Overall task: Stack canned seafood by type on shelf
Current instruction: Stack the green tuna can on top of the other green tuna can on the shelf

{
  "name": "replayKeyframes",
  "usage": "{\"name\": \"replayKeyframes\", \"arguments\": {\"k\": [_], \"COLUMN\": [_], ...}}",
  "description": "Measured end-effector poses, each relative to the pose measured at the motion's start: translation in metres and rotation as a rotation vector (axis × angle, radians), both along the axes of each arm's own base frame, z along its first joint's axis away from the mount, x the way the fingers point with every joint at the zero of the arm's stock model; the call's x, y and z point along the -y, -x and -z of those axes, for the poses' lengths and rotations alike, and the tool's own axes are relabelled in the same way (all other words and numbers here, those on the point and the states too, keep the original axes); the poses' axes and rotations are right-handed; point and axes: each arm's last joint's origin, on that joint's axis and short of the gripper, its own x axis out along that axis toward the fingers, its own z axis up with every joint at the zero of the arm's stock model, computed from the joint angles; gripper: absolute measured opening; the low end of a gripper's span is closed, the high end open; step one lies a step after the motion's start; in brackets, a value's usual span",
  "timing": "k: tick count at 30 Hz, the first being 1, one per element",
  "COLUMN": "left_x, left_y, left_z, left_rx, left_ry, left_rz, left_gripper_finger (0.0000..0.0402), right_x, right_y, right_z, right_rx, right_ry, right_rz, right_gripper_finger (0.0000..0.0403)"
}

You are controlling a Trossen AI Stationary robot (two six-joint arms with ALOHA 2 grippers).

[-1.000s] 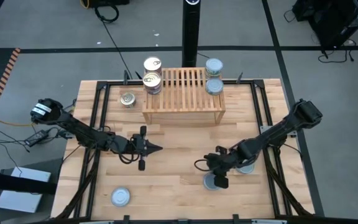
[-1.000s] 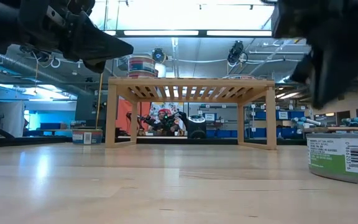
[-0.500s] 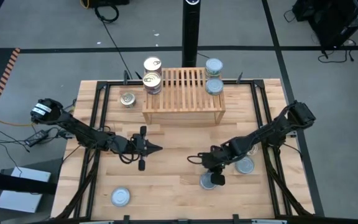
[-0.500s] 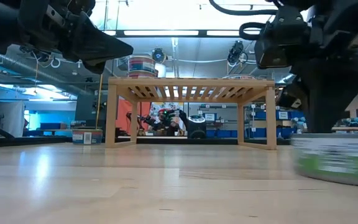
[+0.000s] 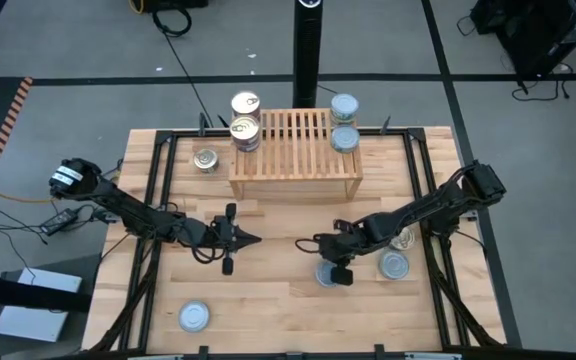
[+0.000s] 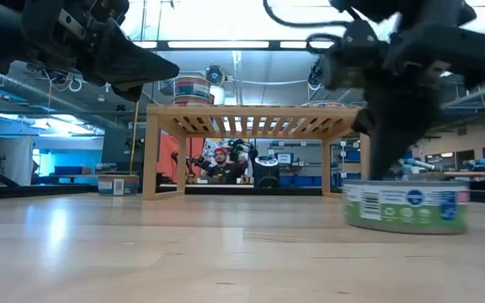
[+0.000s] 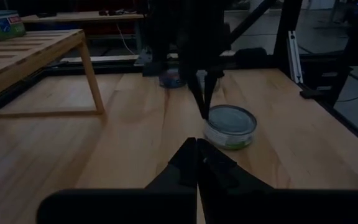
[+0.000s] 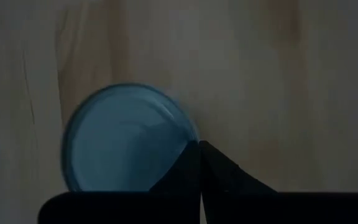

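The shelf (image 5: pixel 295 150) stands at the table's far middle. It bears gold-lidded tins (image 5: pixel 245 133) at its left end and blue-lidded tins (image 5: pixel 344 138) at its right end. A blue-lidded tin (image 5: pixel 324 273) sits flat on the table near the middle, also seen in the low view (image 6: pixel 404 206). My right gripper (image 5: pixel 340 274) is shut and stands against this tin's far side. My left gripper (image 5: pixel 255 238) hovers shut above the table left of centre, touching nothing. My right gripper is shut, with its fingertips (image 8: pixel 199 149) against the rim of the blue-lidded tin (image 8: pixel 182 140) on the tin's far side. The fingers (image 7: pixel 204 102) slant down from above. The tin stands flat on the table, lid up.
Loose tins lie on the table: one right of the pushed tin (image 5: pixel 395 265), one partly under the right arm (image 5: pixel 404 238), one at the near left (image 5: pixel 195 316), one left of the shelf (image 5: pixel 206 159). A black frame (image 5: pixel 158 170) borders the tabletop.
My right gripper has gone toward the table's left and a little toward the far edge. The blue-lidded tin has slid along the table with it, staying flat, away from the tin that lay close beside it.
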Motion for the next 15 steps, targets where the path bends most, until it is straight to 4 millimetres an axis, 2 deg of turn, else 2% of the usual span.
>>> {"name": "replayKeyframes", "arguments": {"k": [9, 15], "left_x": [0.0, -0.002], "left_y": [0.0, 0.001], "left_z": [0.002, 0.006], "left_rx": [-0.023, -0.054], "left_ry": [-0.011, -0.001], "left_rz": [-0.002, -0.052], "left_gripper_finger": [0.0003, 0.0003], "right_x": [-0.016, -0.027], "right_y": [-0.013, -0.013], "right_z": [-0.033, -0.04], "right_rx": [0.12, 0.166], "right_ry": [0.146, 0.15], "right_rz": [0.022, 0.055], "right_gripper_finger": [0.0004, 0.001]}}
